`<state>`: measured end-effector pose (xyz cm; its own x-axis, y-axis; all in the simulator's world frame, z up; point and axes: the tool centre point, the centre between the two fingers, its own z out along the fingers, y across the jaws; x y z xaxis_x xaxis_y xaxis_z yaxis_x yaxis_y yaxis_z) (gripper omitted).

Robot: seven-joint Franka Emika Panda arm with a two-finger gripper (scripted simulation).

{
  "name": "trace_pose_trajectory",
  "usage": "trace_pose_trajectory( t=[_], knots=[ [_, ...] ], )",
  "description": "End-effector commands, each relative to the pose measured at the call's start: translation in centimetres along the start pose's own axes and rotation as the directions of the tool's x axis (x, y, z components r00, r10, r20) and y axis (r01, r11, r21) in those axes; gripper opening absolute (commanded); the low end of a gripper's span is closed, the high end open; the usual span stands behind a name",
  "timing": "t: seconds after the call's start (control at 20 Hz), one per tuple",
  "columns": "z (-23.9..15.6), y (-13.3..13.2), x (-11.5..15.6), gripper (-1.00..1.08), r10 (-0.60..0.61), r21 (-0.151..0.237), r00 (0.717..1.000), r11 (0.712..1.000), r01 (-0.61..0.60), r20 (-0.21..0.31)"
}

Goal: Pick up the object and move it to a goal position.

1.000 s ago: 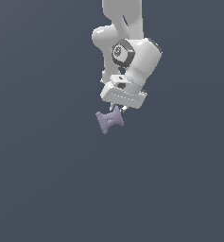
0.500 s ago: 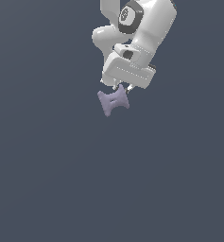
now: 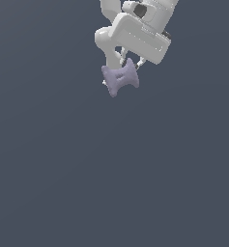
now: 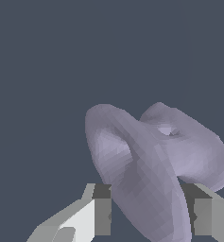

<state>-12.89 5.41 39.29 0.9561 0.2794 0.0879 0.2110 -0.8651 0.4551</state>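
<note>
up close from the wrist, the gripper (image 4: 144, 208) has its two fingers (image 4: 100, 208) pressed against either side of the purple spool (image 4: 151, 160), clamped on one of its flared ends. the spool's other flared end bulges out past the pads. from further off, the spool (image 3: 120, 78) hangs tilted under the white arm (image 3: 135, 34), high in the exterior view, against a plain grey-blue background (image 3: 111, 183).

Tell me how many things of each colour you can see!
Purple: 1, the spool, pinched in the claw
White: 1, the robot arm
Total: 2
</note>
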Motion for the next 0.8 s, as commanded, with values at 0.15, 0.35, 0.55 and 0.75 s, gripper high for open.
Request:
trace_pose_trajectory(
  t=[0.15, 0.35, 0.55, 0.75],
  knots=[
    [-4.7, 1.4, -0.1, -1.0, 0.001, -0.001, 1.0, 1.0, -0.001, 0.0],
    [-7.1, 2.1, -0.1, -1.0, 0.001, -0.003, 1.0, 1.0, -0.001, -0.001],
    [-8.8, 2.6, 0.0, -1.0, 0.002, -0.005, 1.0, 1.0, -0.002, -0.001],
    [-9.6, 2.9, 0.1, -1.0, 0.002, -0.006, 1.0, 1.0, -0.002, -0.001]
  ],
)
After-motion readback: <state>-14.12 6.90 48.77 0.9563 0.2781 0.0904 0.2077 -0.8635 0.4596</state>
